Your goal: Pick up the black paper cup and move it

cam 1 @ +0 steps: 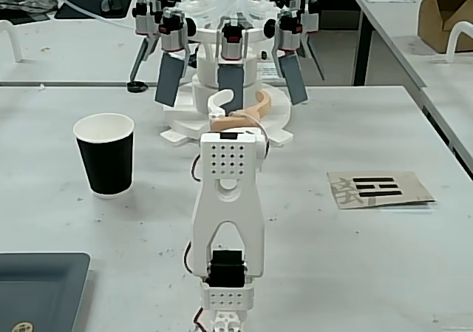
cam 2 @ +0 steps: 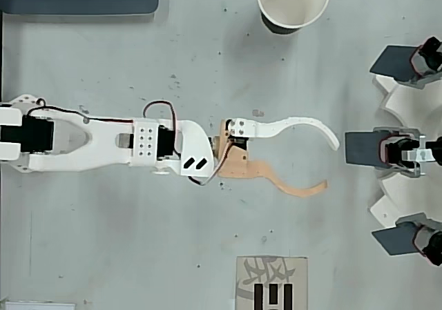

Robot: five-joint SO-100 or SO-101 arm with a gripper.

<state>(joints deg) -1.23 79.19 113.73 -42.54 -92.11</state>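
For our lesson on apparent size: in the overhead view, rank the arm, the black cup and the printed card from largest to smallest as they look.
1. Arm
2. Cup and card: both cut off by the frame edge, so I won't rank these two.

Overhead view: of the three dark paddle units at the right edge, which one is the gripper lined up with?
The middle paddle. The open gripper points at it; the upper paddle and lower paddle sit off to either side.

Pale grey speckled table (cam 1: 355, 273); more white tables (cam 1: 66, 55) behind; cardboard box (cam 1: 443, 18) far right.
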